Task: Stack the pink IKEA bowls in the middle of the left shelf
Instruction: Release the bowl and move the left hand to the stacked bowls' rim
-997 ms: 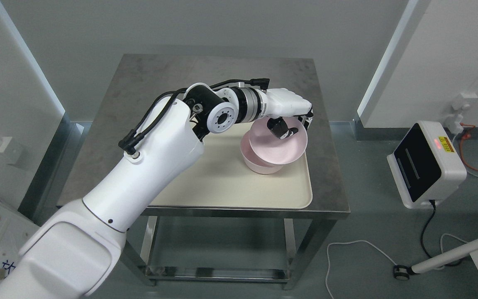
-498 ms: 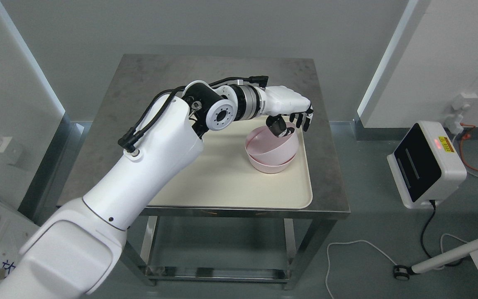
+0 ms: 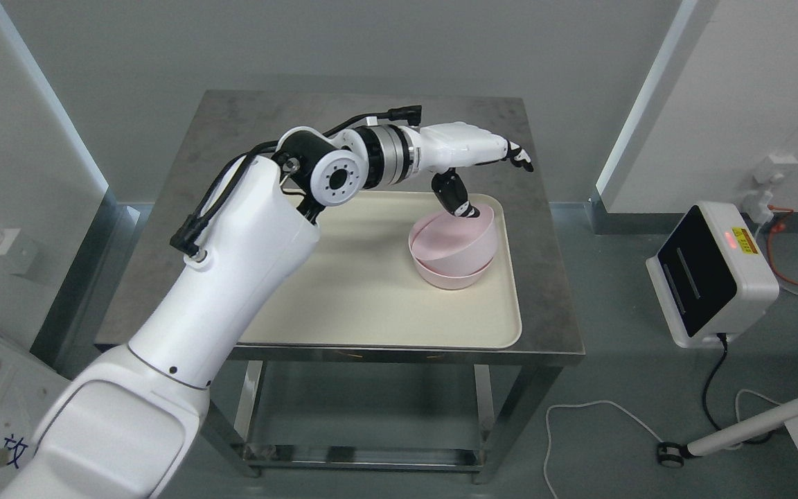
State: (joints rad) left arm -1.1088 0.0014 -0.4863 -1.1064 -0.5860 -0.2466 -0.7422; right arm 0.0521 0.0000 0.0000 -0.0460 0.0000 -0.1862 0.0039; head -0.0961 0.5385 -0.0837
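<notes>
Two pink bowls sit nested on the cream tray (image 3: 343, 305), at its right side. The upper bowl (image 3: 454, 239) rests tilted inside the lower bowl (image 3: 449, 277). My left hand (image 3: 489, 166) reaches in from the lower left and hovers above the bowls' far rim. Its fingers (image 3: 520, 158) are stretched out flat and its thumb (image 3: 453, 197) points down, just touching or nearly touching the upper bowl's rim. It holds nothing. My right arm does not show.
The tray lies on a steel table (image 3: 246, 132) with a lower shelf. A white device with a black screen (image 3: 711, 274) stands on the floor at the right, with cables around it. White panels stand at both sides.
My left hand let go of the upper bowl, which dropped into the lower bowl. The hand then opened and lifted a little.
</notes>
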